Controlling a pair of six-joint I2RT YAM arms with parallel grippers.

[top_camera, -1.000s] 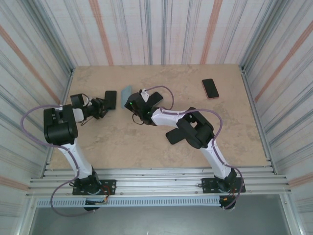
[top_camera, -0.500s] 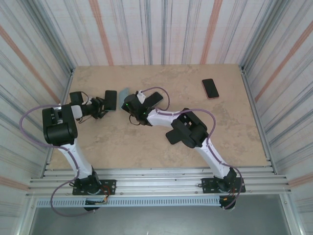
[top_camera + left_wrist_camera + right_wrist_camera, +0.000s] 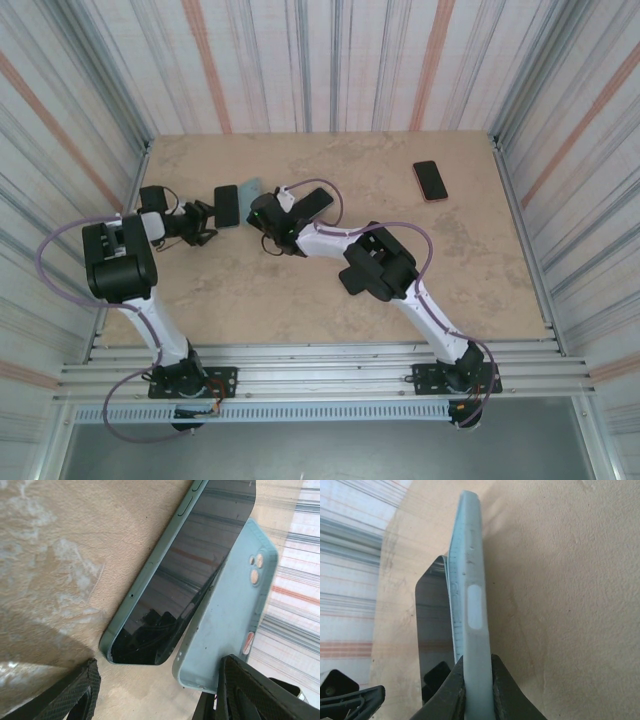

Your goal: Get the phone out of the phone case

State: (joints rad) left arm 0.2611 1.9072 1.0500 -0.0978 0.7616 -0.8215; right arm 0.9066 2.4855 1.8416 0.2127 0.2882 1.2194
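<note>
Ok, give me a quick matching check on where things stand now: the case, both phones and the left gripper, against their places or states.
Things:
1. blue phone case
2. green-edged phone
3. red-edged phone
4. left gripper

Places or states:
a. open, holding nothing
b. lying alone at the far right of the table
c. standing on edge, pinched by the right gripper
d. lying flat, screen up, beside the case

Pairs: 1-c; 2-d; 3-b; 4-a
</note>
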